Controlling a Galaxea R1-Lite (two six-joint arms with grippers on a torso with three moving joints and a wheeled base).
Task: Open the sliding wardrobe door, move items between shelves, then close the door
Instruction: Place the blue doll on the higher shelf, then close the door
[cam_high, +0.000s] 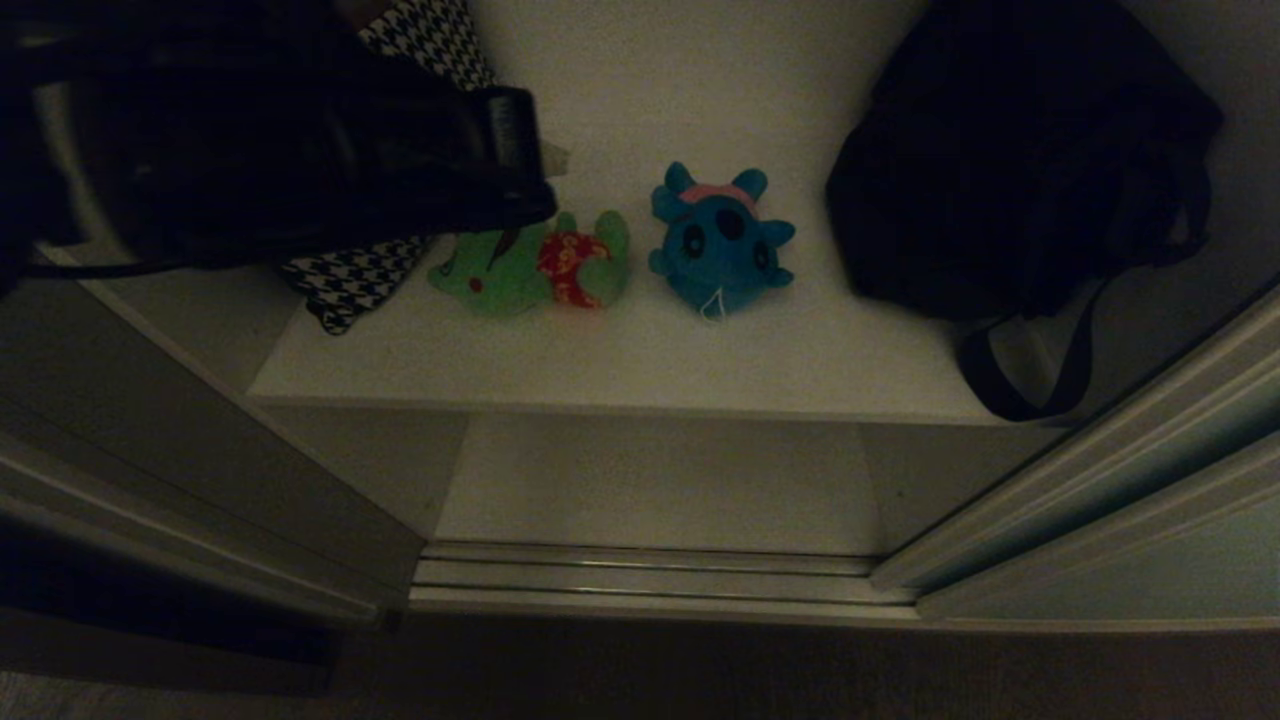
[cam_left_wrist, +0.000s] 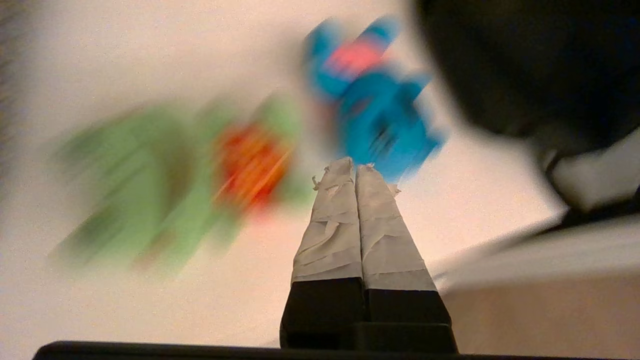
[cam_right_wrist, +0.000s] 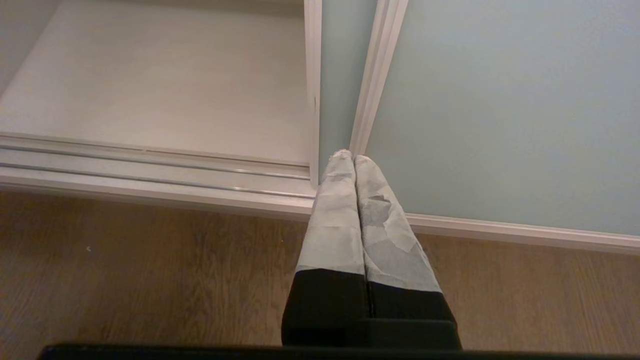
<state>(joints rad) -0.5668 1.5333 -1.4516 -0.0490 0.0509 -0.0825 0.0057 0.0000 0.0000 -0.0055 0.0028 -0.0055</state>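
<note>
Toys sit side by side on the upper white shelf (cam_high: 620, 370) of the open wardrobe. At far left in the head view the left arm (cam_high: 250, 150) reaches in over a houndstooth bag (cam_high: 350, 285), its dark bulk hiding the left gripper there. In the left wrist view the left gripper (cam_left_wrist: 356, 166) has its taped fingers (cam_left_wrist: 330, 225) pressed flat together with nothing between them, hanging above the shelf and pointing toward the gap between the two toys. Next comes the green toy (cam_high: 530, 265) with its red patch, lying on the shelf just beside the houndstooth bag and partly under the arm. Just right of it, not quite touching, sits the teal toy (cam_high: 720, 245), pink band at its back and dark eye patches up. Farther right a black bag (cam_high: 1010, 150) slumps on the same shelf, a strap hanging over the front edge. Below the shelf lies a lower shelf (cam_high: 660, 480), and before it the floor track (cam_high: 650, 580). At far right stands the door (cam_high: 1150, 540), slid aside. The right gripper (cam_right_wrist: 354, 159), seen only in its own wrist view, hangs low over the wooden floor (cam_right_wrist: 150, 270) before the door, its fingers shut on nothing.
</note>
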